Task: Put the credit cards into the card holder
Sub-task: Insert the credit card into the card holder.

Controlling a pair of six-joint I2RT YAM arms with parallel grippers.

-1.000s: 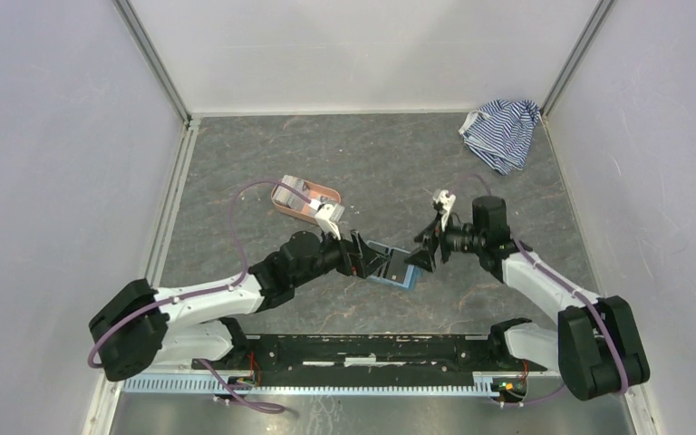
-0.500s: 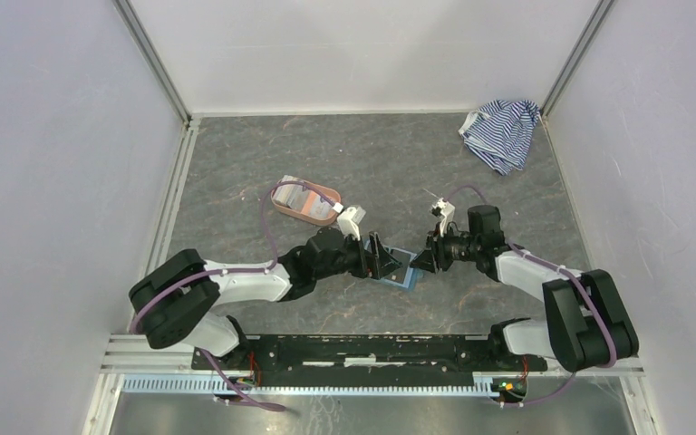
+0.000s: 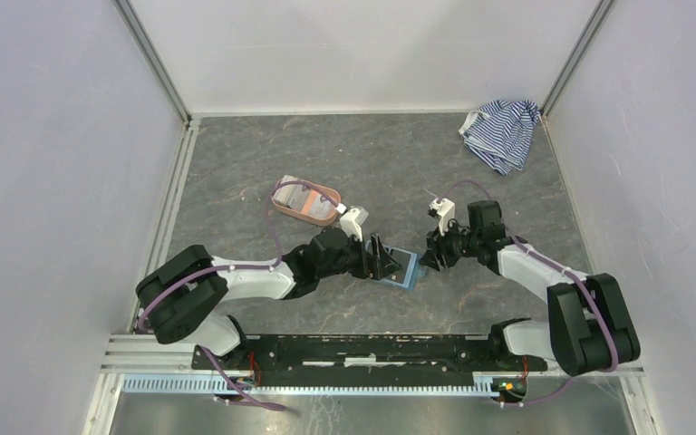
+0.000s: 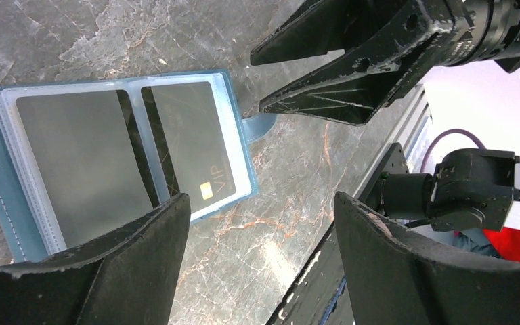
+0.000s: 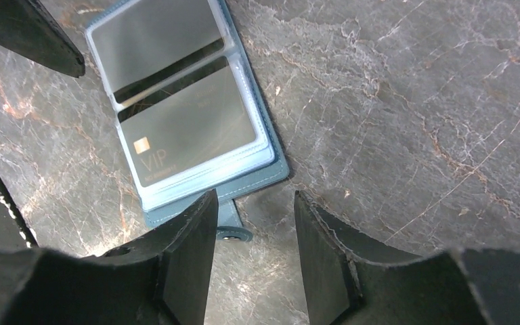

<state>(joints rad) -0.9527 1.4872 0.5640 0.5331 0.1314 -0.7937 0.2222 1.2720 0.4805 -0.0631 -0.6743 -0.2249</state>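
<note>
The teal card holder (image 3: pixel 404 273) lies open and flat on the table between my two grippers. Two dark credit cards sit in its clear sleeves, a plain one (image 4: pixel 81 162) and one marked VIP (image 4: pixel 189 145) (image 5: pixel 189 128). The snap tab (image 5: pixel 231 229) points toward my right gripper (image 5: pixel 255 198), which is open just past the tab with nothing between its fingers. On the other side, my left gripper (image 4: pixel 263 200) hovers wide open and empty over the holder's edge. More whitish cards (image 3: pixel 297 197) lie in the pink tray.
The salmon-pink oval tray (image 3: pixel 331 194) stands behind the left gripper. A blue-and-white striped cloth (image 3: pixel 503 131) lies crumpled in the far right corner. White walls enclose the table on three sides, and the arms' black rail (image 3: pixel 372 349) runs along the near edge.
The left arm has stretched lower toward the card holder and its jaws narrowed slightly. The right gripper's jaws have narrowed and it has drawn back a little to the right.
</note>
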